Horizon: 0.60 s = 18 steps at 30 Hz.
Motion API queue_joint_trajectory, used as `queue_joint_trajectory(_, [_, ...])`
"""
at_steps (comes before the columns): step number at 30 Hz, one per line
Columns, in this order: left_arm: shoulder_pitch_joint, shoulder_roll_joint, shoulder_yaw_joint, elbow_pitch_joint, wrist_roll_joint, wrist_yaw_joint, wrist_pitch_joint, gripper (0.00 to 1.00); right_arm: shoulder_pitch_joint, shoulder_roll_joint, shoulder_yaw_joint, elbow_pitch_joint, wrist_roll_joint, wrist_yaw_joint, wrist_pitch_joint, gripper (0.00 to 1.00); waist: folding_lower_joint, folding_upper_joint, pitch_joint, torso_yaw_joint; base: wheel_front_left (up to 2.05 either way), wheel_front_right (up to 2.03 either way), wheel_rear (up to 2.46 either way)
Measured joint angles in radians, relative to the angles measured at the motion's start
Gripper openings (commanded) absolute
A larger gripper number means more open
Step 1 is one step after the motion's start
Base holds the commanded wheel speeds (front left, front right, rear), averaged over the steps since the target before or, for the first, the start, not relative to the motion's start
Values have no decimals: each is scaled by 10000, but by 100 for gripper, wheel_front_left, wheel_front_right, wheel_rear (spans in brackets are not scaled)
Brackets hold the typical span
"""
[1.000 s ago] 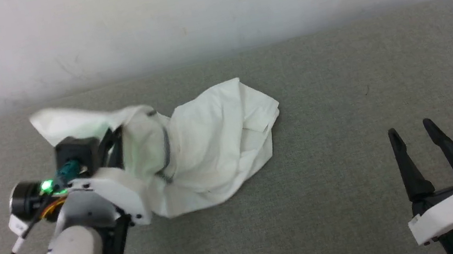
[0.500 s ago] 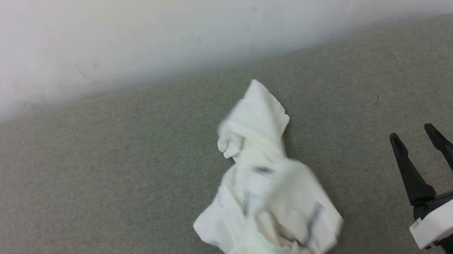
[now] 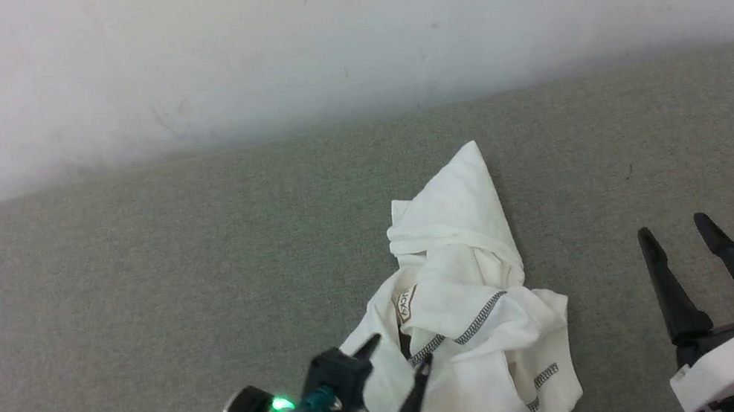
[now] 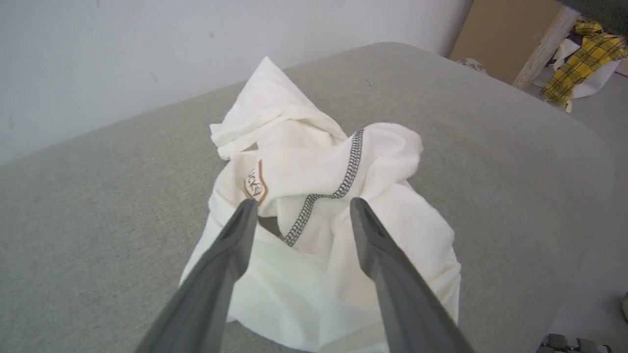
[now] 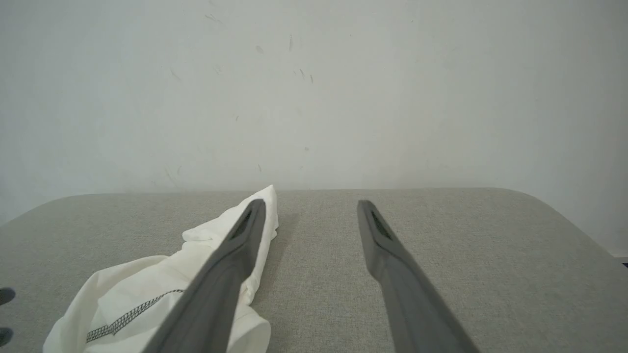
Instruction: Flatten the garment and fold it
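Jaws released on both; left gripper (image 3: 397, 355) hovers at the near-left edge of the crumpled shirt (image 3: 472, 286), right gripper (image 3: 673, 227) well apart rightward.

The head camera looked forward and down across the grey surface (image 3: 89, 300) to the wall (image 3: 336, 30). The left wrist camera hung close over the garment (image 4: 304, 166); the right wrist camera, low, faced the wall, catching that garment lower left.
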Motion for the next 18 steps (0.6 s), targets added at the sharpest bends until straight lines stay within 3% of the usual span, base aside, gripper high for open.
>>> queue_joint_trajectory(4, [-678,-19,493,704,-153,232,180,100,-32,-2,2,-75,-2,0,63,100,2,0,189,11,0,0,0])
queue_joint_trajectory(9, [-1922,-535,424,2592,-654,-295,872,100,-128,-2,-15,-88,-6,0,71,100,3,0,509,23,0,0,0])
queue_joint_trajectory(10, [-2157,-581,378,3012,-685,-399,1081,93,-177,0,12,-73,-6,0,71,100,3,0,562,14,0,0,0])
queue_joint_trajectory(11, [-2358,-606,353,3429,-694,-426,1262,49,-238,0,50,-59,-6,0,69,100,3,0,608,-4,0,0,0])
queue_joint_trajectory(12, [-2514,-606,334,3789,-694,-485,1400,49,-293,0,81,-40,-6,0,67,100,3,0,639,-38,0,0,0])
queue_joint_trajectory(13, [-2632,-606,345,4079,-708,-500,1446,12,-326,0,123,-8,-4,0,65,100,3,0,659,-80,0,0,0])
queue_joint_trajectory(14, [-2730,-587,364,4286,-711,-504,1421,0,-350,2,144,33,-2,0,59,100,3,0,671,-129,0,0,0])
queue_joint_trajectory(18, [-2852,-529,1011,4334,-1110,-330,796,0,-355,-4,92,174,25,0,-15,100,3,0,646,-298,0,0,0])
